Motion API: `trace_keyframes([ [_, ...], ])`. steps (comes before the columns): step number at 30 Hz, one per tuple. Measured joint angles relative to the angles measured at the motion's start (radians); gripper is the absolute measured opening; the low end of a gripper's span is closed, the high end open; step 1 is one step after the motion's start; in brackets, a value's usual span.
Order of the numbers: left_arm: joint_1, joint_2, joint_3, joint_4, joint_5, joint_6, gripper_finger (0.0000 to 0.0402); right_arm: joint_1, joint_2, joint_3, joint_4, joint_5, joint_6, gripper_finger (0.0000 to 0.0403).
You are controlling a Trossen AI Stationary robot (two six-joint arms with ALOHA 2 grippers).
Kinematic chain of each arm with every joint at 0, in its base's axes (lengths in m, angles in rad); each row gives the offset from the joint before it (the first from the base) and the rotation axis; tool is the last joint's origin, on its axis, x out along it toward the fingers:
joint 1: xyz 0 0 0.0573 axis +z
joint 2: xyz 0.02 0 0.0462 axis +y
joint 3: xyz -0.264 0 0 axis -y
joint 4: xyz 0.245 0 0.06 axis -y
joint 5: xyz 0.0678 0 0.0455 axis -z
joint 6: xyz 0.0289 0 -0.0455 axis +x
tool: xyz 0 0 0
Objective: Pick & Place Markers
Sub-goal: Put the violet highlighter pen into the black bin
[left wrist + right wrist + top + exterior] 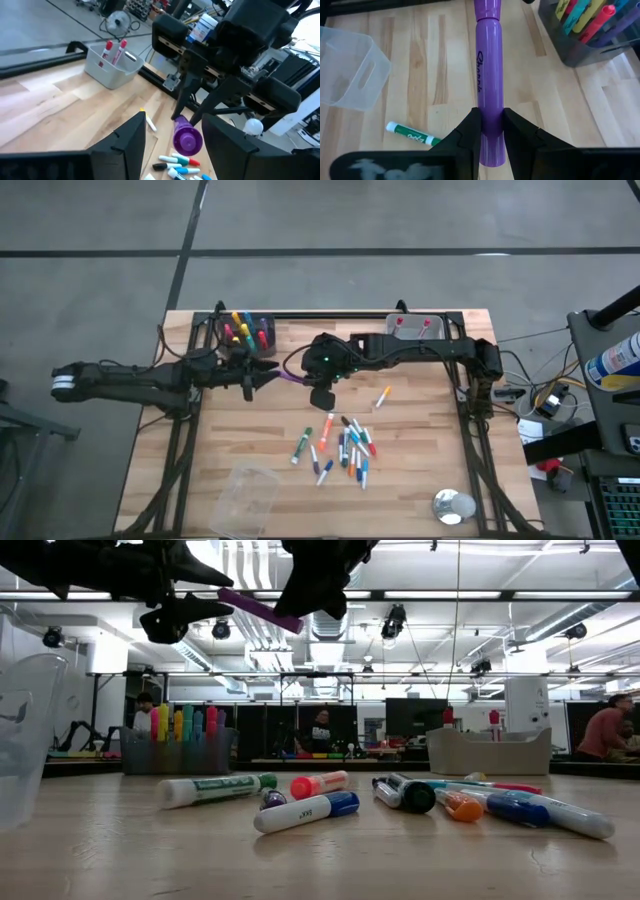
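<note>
A purple marker (292, 377) hangs above the table's middle, with my right gripper (312, 383) shut on it. Its capped end (187, 139) points at my left gripper (268, 375), which is open with a finger (131, 137) on either side of that end, not touching it. Several more markers (340, 448) lie in a loose pile on the table nearer the front edge, and one (382, 396) lies apart. A dark bin (250, 332) at the far left holds upright markers. My right gripper pinches the purple marker's barrel (490, 102) near its uncapped tail end between its two fingers. The marker runs on along the fingers and sticks out past their tips toward the table's left. It is lifted clear of the table, slanted a little.
A grey bin (415, 328) with two red-capped markers stands at the far right. A clear plastic tub (245, 495) sits near the front left, and a small shiny round thing (452, 507) at the front right. A green-labelled marker (412, 132) lies below the held one.
</note>
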Motion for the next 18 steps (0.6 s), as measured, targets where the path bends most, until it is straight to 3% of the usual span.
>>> trace_keyframes([
  [18,-0.001,-0.006,0.0,-0.004,-0.012,0.001,0.0185,-0.031,0.0,-0.006,0.047,0.018,0.017,0.0066],
])
